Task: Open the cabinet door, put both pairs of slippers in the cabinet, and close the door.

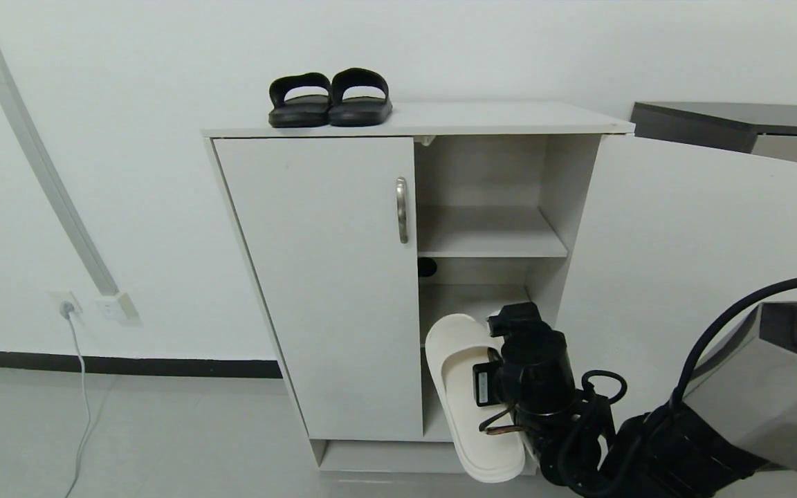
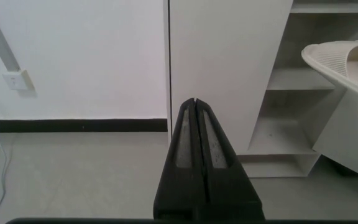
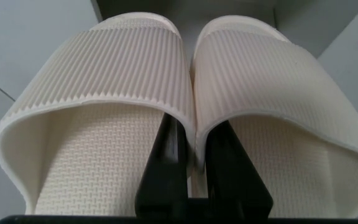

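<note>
**Task items**
- White slippers (image 1: 464, 387): the pair is held side by side off the floor (image 1: 129, 429), in front of the cabinet (image 1: 578, 207) at its lower right opening. The long axis runs near to far. The toe ends point far, toward the lower compartment, and the far tip is level with the opening's edge. The heel ends are nearest and lowest.
- Black slippers (image 1: 330, 98): the pair rests side by side and touching on the cabinet top, over the left door. The long axis runs near to far, with strap openings facing near and toes toward the wall.
- Left door (image 1: 322, 277): closed, handle (image 1: 402, 209) at its right edge.
- Right door (image 1: 682, 242): swung open to the right, exposing an upper shelf (image 1: 488, 235) and a lower compartment.

**End effectors**
- Right end effector (image 3: 194, 174): clamped on the white slippers. Its fingers (image 3: 163, 168) pinch the two adjoining inner side walls together. The straps lie just beyond the fingertips, on the far side. In the head view the pair lies immediately left of the end effector, touching it.
- Left end effector (image 2: 194, 143): fingers pressed together, nothing between them. It sits well above the floor, left of the cabinet's open side, well apart from the white slippers.
</note>
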Robot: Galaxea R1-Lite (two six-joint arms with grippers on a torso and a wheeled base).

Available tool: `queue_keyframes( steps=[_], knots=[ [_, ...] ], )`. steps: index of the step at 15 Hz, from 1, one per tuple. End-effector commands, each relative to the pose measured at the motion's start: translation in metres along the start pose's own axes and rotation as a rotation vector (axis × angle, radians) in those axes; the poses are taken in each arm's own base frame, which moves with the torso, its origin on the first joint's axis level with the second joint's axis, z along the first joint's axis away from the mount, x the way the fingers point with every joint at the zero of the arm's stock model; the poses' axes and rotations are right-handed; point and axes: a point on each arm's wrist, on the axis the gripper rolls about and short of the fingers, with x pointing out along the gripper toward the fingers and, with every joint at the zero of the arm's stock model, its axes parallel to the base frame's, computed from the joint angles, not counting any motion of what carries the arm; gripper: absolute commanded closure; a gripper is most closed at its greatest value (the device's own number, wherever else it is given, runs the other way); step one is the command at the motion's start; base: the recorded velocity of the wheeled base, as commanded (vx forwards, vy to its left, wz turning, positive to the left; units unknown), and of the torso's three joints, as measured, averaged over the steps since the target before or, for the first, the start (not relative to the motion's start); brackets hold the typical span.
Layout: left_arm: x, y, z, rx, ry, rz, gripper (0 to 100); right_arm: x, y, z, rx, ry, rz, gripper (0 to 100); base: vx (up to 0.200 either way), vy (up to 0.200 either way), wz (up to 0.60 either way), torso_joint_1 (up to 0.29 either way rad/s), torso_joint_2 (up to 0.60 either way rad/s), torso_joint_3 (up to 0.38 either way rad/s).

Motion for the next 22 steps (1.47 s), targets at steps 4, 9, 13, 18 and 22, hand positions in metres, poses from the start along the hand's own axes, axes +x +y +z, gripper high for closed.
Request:
queue_keyframes(
  steps=[4, 9, 13, 18, 22],
  knots=[
    [0.000, 0.000, 0.000, 0.000, 0.003, -0.001, 100, 0.003, 0.003, 0.001, 0.005, -0.006, 0.002, 100, 0.000, 0.000, 0.00, 0.002, 0.00, -0.088],
    [0.000, 0.000, 0.000, 0.000, 0.003, -0.002, 100, 0.006, 0.004, -0.005, 0.007, 0.007, -0.001, 100, 0.000, 0.000, 0.00, 0.005, 0.00, -0.188],
    [0.000, 0.000, 0.000, 0.000, 0.003, -0.002, 100, 0.007, 0.004, -0.007, 0.006, 0.010, -0.002, 100, 0.000, 0.000, 0.00, 0.006, 0.00, -0.205],
    [0.000, 0.000, 0.000, -0.002, 0.003, -0.001, 100, 0.012, 0.006, -0.015, 0.006, 0.009, -0.004, 100, 0.000, 0.000, 0.00, 0.005, 0.00, -0.156],
    [0.000, 0.000, 0.000, -0.002, 0.003, -0.001, 100, 0.049, -0.007, -0.039, 0.002, -0.133, -0.058, 100, 0.000, 0.000, 0.00, 0.000, 0.00, 0.000]
  ],
)
